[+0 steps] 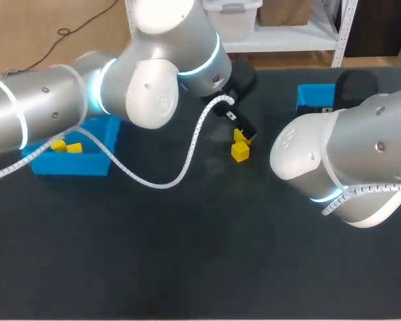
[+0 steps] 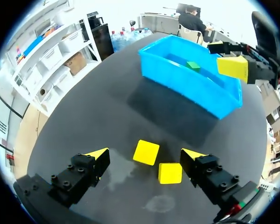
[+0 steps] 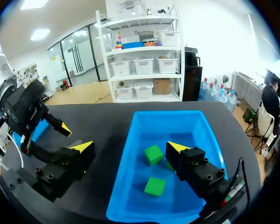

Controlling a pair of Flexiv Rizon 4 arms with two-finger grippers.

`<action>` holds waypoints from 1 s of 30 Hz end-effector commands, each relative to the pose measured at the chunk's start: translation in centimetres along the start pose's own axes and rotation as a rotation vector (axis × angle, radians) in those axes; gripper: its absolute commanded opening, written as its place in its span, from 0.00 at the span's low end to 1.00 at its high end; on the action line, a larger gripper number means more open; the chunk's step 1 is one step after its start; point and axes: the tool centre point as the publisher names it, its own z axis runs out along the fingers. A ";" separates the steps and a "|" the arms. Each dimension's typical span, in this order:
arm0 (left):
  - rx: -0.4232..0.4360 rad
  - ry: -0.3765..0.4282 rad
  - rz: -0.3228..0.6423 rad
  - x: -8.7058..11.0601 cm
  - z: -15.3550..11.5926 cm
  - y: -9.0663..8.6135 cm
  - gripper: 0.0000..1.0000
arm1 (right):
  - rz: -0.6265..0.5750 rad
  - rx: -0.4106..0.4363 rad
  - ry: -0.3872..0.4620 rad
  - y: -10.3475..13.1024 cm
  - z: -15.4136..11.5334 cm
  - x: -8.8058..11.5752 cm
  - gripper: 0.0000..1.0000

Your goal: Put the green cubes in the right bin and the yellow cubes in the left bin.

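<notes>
here the left gripper [image 2: 144, 158] hangs wide open and holds nothing. two yellow cubes [image 2: 146, 152] lie just beside each other on the table [image 2: 107, 107] between its fingers. the right gripper [image 3: 130, 146] is also spread wide and empty, over the right bin [image 3: 177, 128], where green cubes [image 3: 155, 186] lie. the left bin [image 1: 70, 165] holds two sorted yellow cubes [image 1: 59, 144].

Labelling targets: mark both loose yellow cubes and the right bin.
Yellow cube nearer bin [image 2: 146, 152], left wrist view, top face.
Yellow cube nearer hand [image 2: 170, 173], left wrist view, top face.
Right bin [image 2: 186, 85], left wrist view, outer wall.
</notes>
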 end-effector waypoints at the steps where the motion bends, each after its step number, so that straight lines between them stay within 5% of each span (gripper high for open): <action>1: 0.009 0.019 0.012 -0.8 1.2 -0.1 1.00 | 0.000 -0.004 -0.002 -0.1 -0.1 0.0 1.00; 19: 0.064 0.066 0.025 -0.3 4.1 -0.9 1.00 | 0.000 -0.004 -0.002 -0.1 -0.1 0.0 1.00; 20: 0.063 0.063 0.025 -0.3 4.2 -0.9 0.87 | 0.000 -0.004 -0.002 -0.1 -0.1 0.0 1.00; 21: 0.061 0.055 0.027 -0.3 4.2 -0.9 0.36 | 0.000 -0.004 -0.002 -0.1 -0.1 0.0 1.00; 22: 0.055 0.051 0.030 -0.3 4.2 -0.9 0.03 | 0.000 -0.004 -0.002 -0.1 -0.1 0.0 1.00; 30: 0.027 0.056 0.060 0.1 3.9 -1.0 0.00 | 0.000 -0.004 -0.002 -0.1 -0.1 0.0 1.00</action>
